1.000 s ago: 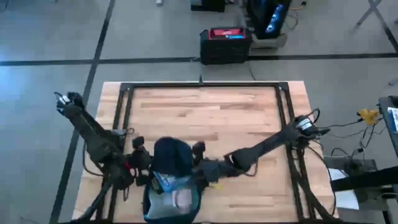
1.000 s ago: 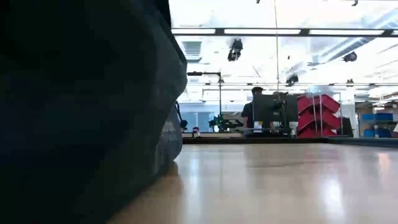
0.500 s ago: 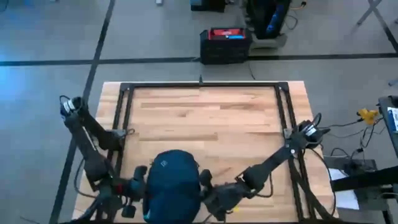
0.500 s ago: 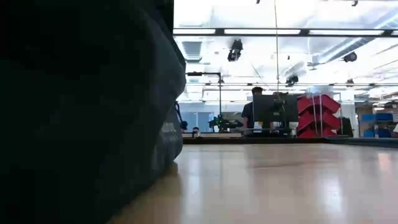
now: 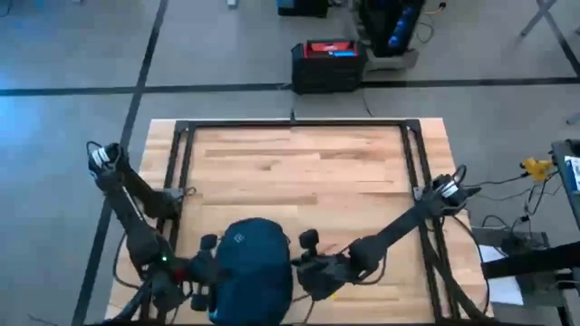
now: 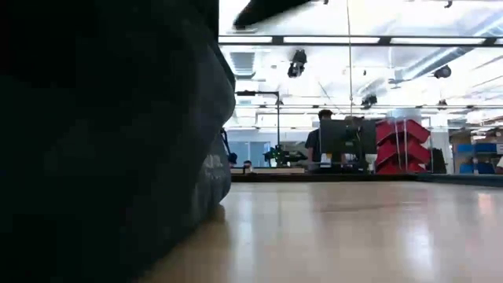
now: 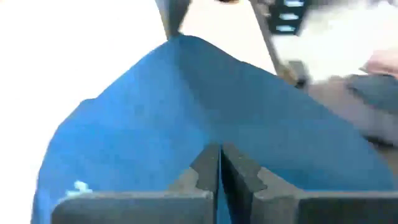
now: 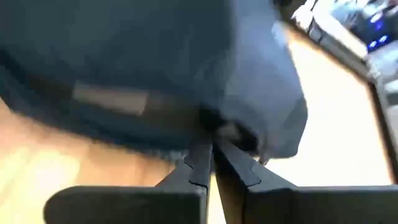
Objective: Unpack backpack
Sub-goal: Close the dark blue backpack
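Observation:
The dark navy backpack (image 5: 249, 272) sits on its underside at the table's near edge, a rounded dome with its small light logo patch (image 5: 238, 239) facing up. In the low view the backpack (image 6: 102, 141) fills the left side. My left gripper (image 5: 205, 272) is shut on the bag's left side, seen close in the left wrist view (image 7: 219, 155). My right gripper (image 5: 304, 265) is shut on the bag's right side, seen close in the right wrist view (image 8: 211, 148). The bag's opening and contents are hidden. My left gripper pinches a fold of the blue fabric (image 7: 214, 134) on the backpack's left side between its two fingers, slanting down from the table's left. A ridge of cloth rises away from the fingertips, drawn up. My right gripper pinches dark fabric low on the backpack's right side (image 8: 214, 127) between its two fingers, slanting down from the table's right. The bag bulges above the fingers, with the tabletop showing just below the hold.
Bare wood (image 5: 299, 163) stretches over the table's far half inside the black frame rails (image 5: 290, 124). A black case with a red top (image 5: 328, 63) stands on the floor beyond the far edge. In the low view a person and monitors (image 6: 346, 141) show far behind the table.
The backpack has been closed: a second ago its open end with light contents faced up near the table's near edge, now only its closed rounded side with the logo shows. My left gripper has moved toward the near edge; my right gripper swung nearer, then back beside the bag.

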Robot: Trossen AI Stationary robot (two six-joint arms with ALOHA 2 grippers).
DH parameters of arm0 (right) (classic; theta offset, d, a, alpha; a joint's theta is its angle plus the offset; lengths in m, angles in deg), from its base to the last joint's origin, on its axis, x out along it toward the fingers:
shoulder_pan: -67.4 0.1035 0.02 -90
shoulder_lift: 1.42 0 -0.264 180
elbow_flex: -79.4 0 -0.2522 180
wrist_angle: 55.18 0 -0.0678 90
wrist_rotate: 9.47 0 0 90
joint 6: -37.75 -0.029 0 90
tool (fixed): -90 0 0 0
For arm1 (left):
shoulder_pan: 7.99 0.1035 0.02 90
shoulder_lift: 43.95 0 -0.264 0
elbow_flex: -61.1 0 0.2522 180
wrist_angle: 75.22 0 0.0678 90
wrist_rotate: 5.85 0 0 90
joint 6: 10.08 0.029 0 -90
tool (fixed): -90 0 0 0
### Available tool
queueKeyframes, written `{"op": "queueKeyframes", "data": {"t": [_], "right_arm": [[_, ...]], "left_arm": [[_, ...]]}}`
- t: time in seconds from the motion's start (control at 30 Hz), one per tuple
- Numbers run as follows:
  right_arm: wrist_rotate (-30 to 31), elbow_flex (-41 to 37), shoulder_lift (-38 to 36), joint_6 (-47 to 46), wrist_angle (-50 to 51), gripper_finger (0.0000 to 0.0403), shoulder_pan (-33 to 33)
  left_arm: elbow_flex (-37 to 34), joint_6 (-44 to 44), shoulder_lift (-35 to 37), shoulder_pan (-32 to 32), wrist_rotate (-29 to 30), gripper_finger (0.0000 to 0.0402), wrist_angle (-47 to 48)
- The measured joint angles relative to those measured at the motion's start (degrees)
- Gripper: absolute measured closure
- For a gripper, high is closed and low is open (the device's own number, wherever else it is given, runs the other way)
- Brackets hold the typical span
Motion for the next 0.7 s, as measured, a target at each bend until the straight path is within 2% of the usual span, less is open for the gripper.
{"op": "queueKeyframes", "data": {"t": [0.17, 0.3, 0.37, 0.47, 0.53, 0.7], "right_arm": [[5.4, -5.42, -0.21, -5.95, -0.11, 0.0401, -2.44], [5.76, -10.25, -0.39, -6.81, -3.98, 0.04, -5.83], [3.78, -13.23, -0.57, -5.2, -9.93, 0.0395, -7.6], [-2.89, -17.93, -0.9, -1.99, -22.31, 0.0374, -10.41], [-5.75, -21.05, -1.64, -0.85, -29.12, 0.0351, -11.8], [-8.43, -27.59, -3.89, -1.13, -40.63, 0.0277, -13.24]], "left_arm": [[-2.78, -1.27, -3.16, 2.08, -3.92, 0.0402, -3.93], [-3.05, -3.35, -5.9, 2.49, -6.83, 0.0402, -3.44], [-3.07, -5.55, -6.52, 2.61, -7.6, 0.0402, -3.22], [-3.07, -10.47, -7.05, 2.61, -9.03, 0.0402, -2.38], [-3.07, -13.35, -6.92, 2.63, -10.07, 0.0402, -2.3], [-3.07, -18.78, -6.15, 2.63, -11.29, 0.0402, -2.33]]}}
